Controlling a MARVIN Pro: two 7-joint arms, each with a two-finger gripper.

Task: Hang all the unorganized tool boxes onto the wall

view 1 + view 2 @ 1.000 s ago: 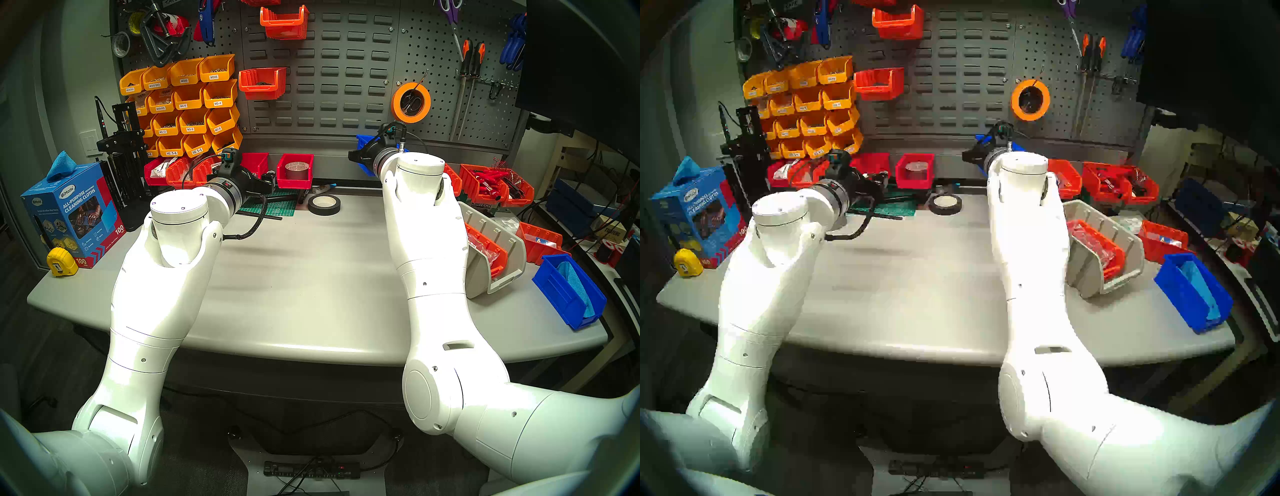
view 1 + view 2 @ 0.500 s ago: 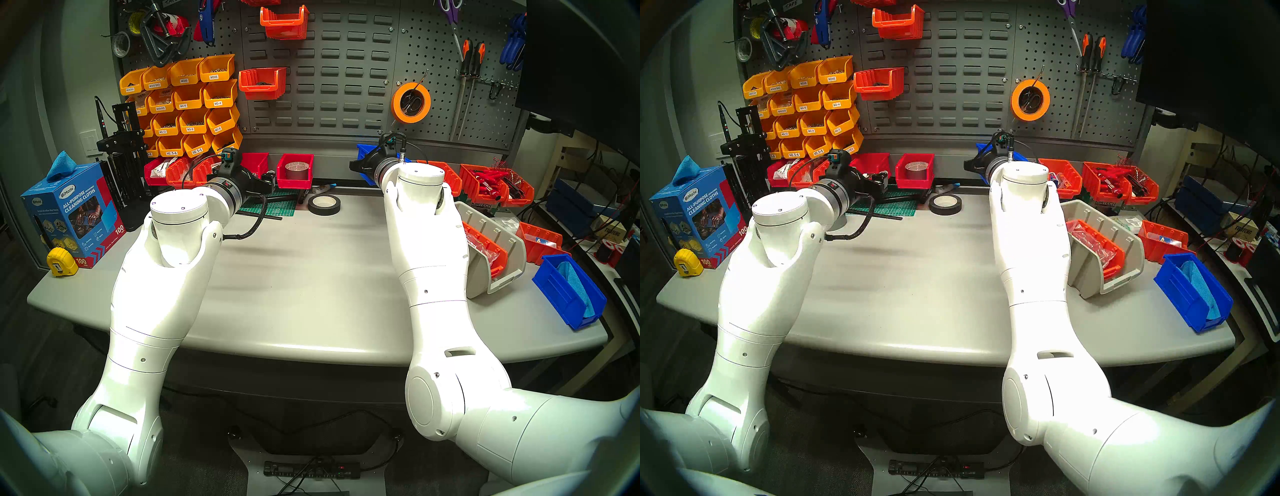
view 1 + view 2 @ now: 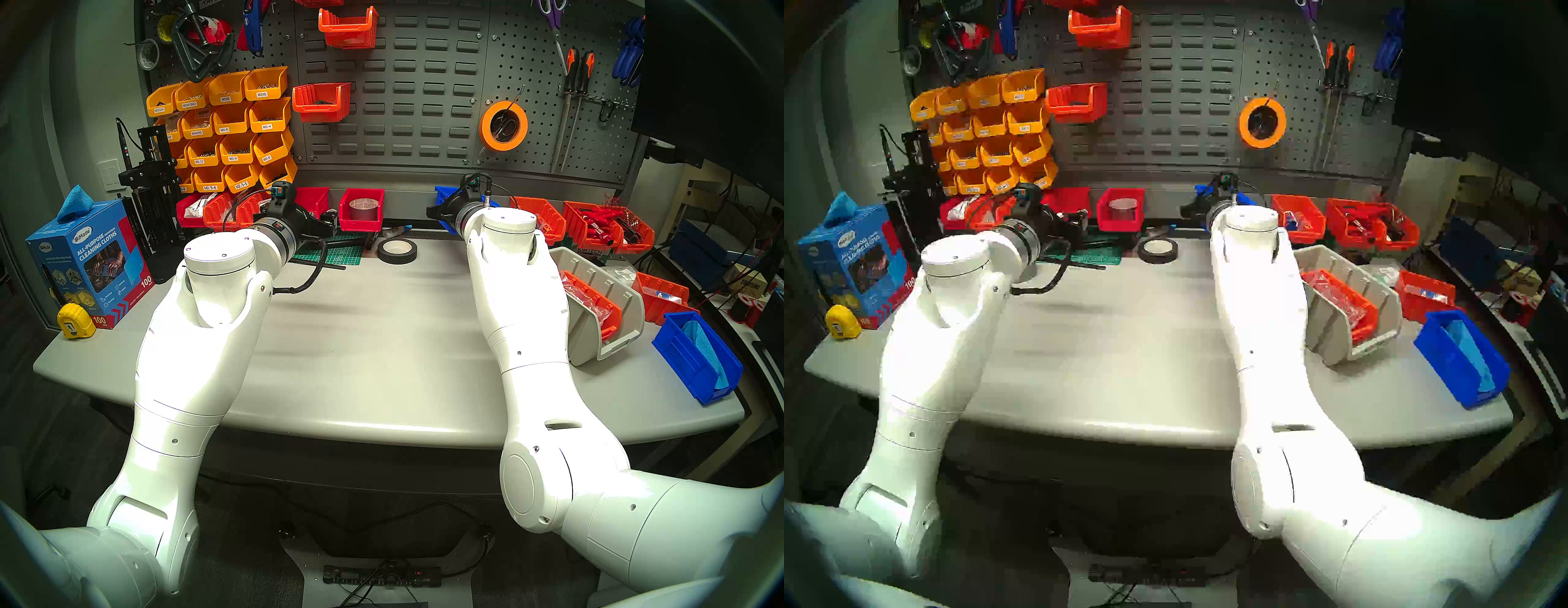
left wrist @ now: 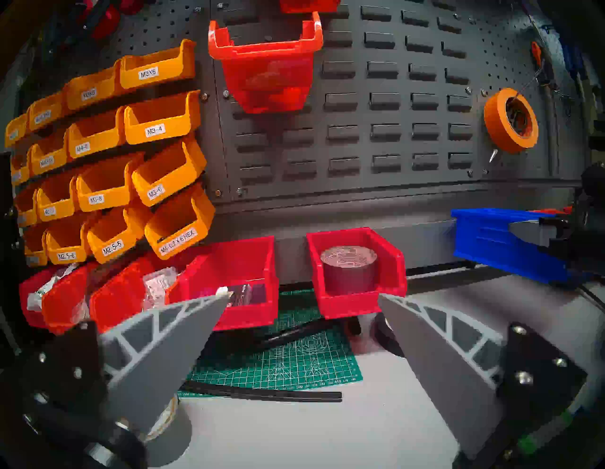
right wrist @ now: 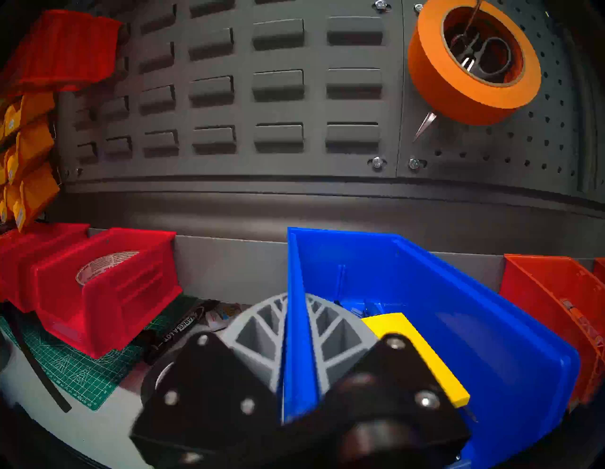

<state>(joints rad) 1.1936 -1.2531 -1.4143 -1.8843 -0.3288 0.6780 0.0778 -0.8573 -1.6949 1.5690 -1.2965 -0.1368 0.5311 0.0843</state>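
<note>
Hanging the blue bin (image 5: 442, 327): my right gripper (image 5: 296, 330) is clamped on its left side wall, bin held against the plain strip at the wall's (image 5: 278, 108) base, between two red bins. Left gripper (image 4: 302, 296) idle, jaws wide, empty. Next I reckon: seat its back edge on the strip, then release. Readable: "M3X6", "M3-4", "M2.5-5" on yellow bins; "ALL-PURPOSE CLEANING CLOTHS" box.

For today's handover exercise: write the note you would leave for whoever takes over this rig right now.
Right gripper: jaws shut on the left side wall of the blue plastic bin with the yellow pad, low against the dark grey slotted wall panel, not hung.
Left gripper: open, empty.
Left to hang: this bin, the beige-grey ribbed bin, the second blue bin.
</note>
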